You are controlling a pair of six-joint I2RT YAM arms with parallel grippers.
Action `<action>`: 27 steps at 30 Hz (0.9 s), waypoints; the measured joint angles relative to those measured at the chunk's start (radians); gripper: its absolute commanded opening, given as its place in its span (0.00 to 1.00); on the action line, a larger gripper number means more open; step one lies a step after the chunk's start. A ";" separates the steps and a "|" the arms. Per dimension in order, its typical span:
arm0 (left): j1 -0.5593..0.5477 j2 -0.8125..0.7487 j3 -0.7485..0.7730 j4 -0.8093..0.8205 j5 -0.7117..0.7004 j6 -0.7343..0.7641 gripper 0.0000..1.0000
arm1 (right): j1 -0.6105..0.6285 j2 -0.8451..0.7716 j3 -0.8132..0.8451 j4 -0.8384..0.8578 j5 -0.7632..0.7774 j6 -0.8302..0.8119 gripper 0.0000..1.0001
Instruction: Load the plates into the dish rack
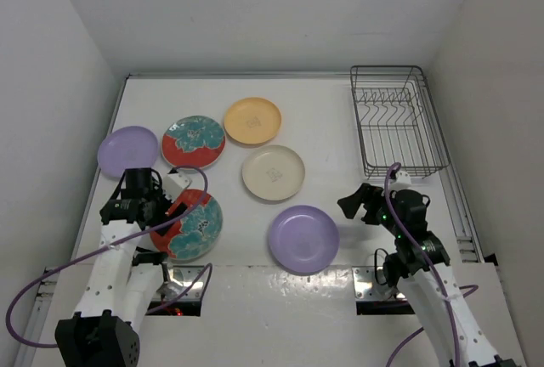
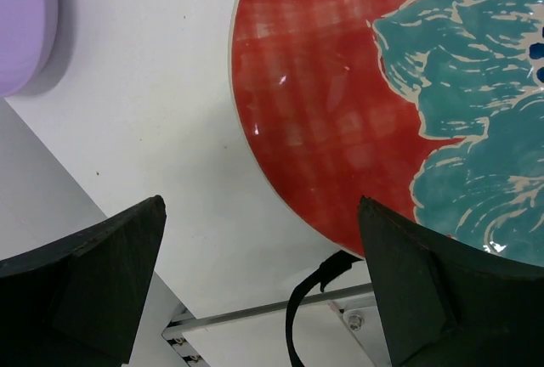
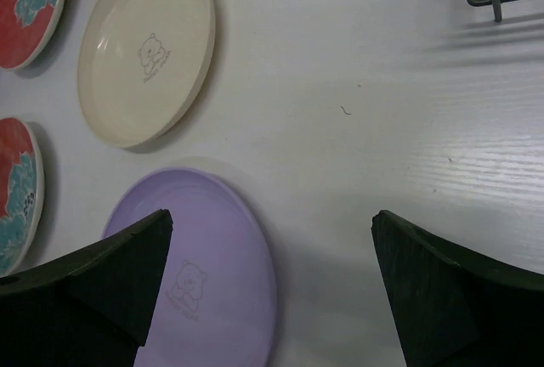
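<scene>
Plate (image 1: pixel 200 227), red-teal, partly beneath left gripper (image 1: pixel 161 212)

L arm (image 1: pixel 106 273) & R arm (image 1: pixel 446 312): white links, blk joint housings. Left end effector (image 2: pixel 259 214) & right end effector (image 3: pixel 272 218): matte blk wedge fingers (image 2: pixel 93 286), blunt tips. Purple cable (image 1: pixel 51 270) runs back from behind left end effector in a big loop; second purple cable (image 1: pixel 389 184) arcs over right end effector. Green LED (image 1: pixel 383 214) just behind right end effector. L base (image 1: pixel 93 337) blk, boxy.
</scene>
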 measured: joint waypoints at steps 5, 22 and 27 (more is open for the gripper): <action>0.000 0.005 0.029 -0.009 0.007 -0.006 1.00 | 0.000 0.045 0.005 0.002 0.006 0.008 1.00; 0.290 0.710 0.700 0.055 0.186 -0.333 0.85 | 0.000 0.388 0.219 0.071 -0.102 -0.016 1.00; 0.476 0.996 0.851 0.126 0.219 -0.468 0.81 | 0.000 0.406 0.236 0.086 -0.104 -0.041 1.00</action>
